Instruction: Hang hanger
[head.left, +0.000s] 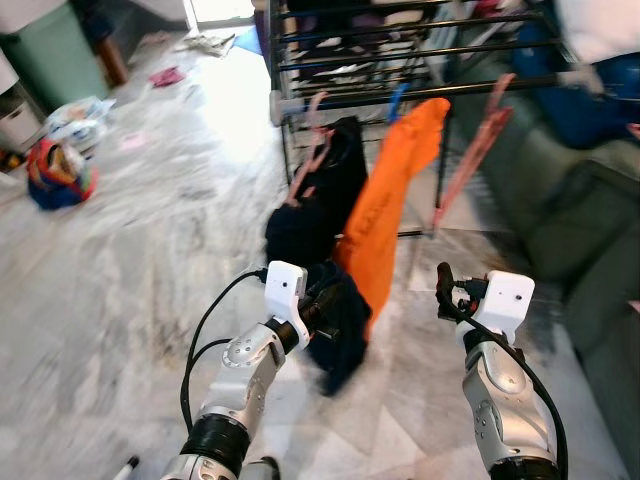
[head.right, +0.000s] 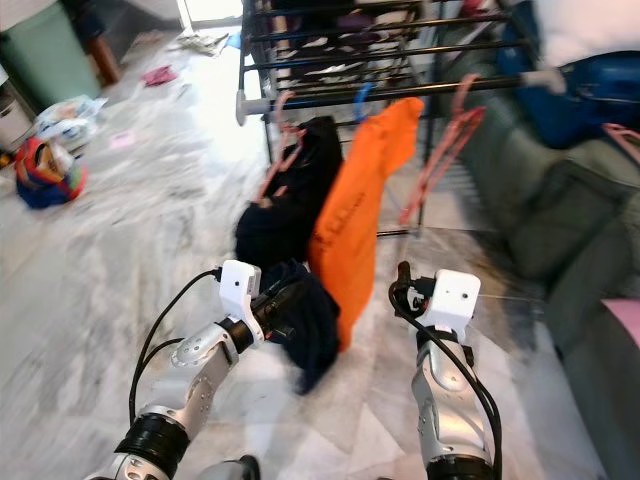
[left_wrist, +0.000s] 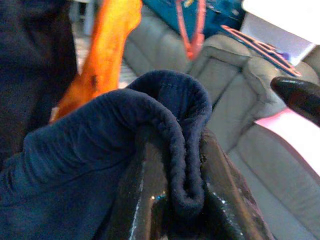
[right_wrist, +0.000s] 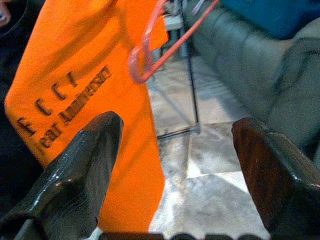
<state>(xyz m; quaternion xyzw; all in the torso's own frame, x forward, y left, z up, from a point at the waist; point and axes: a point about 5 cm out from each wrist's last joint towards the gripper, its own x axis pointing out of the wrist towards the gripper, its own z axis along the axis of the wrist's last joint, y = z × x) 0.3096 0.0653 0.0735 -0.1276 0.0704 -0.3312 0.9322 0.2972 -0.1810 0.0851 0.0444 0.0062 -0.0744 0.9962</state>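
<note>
The black drying rack (head.left: 400, 60) is standing ahead, carrying an orange T-shirt (head.left: 390, 200), a black garment (head.left: 320, 195) and a bare pink hanger (head.left: 475, 150) off its front rail. Below that rail, the left gripper (head.left: 318, 308) is clenching a navy garment (head.left: 340, 325), while the right gripper (head.left: 443, 290) is hovering released near the shirt. Risk: the cloth could slip off before reaching the rail, since its own hanger is hidden in folds and blur.

Home: sofa (head.left: 585, 230), drying rack (head.left: 400, 60)

Grey sofa (head.left: 590, 210) at right; green bin (head.left: 50, 50) far left; colourful bag (head.left: 58, 172) on marble floor (head.left: 120, 280).
</note>
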